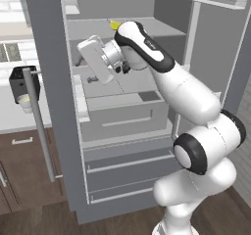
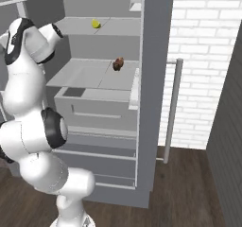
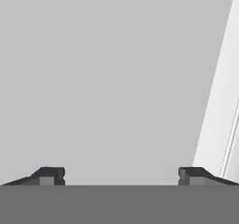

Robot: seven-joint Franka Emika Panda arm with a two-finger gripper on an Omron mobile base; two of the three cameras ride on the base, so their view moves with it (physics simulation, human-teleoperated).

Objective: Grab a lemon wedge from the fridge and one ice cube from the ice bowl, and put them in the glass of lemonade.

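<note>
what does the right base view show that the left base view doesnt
Right base view alone: a small brown lump on the middle shelf and a white brick wall beside the fridge.
Left base view alone: the gripper reaching inside, and a counter with the glass of lemonade.
Both: the open fridge, its shelves, and the lemon wedge on the upper shelf.

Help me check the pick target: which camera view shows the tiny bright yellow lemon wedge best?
The right base view: the tiny bright yellow lemon wedge lies unobstructed on the grey fridge's upper shelf. In the left base view just a yellow sliver peeks out behind the arm. The hand view faces plain grey fridge surface.
</note>
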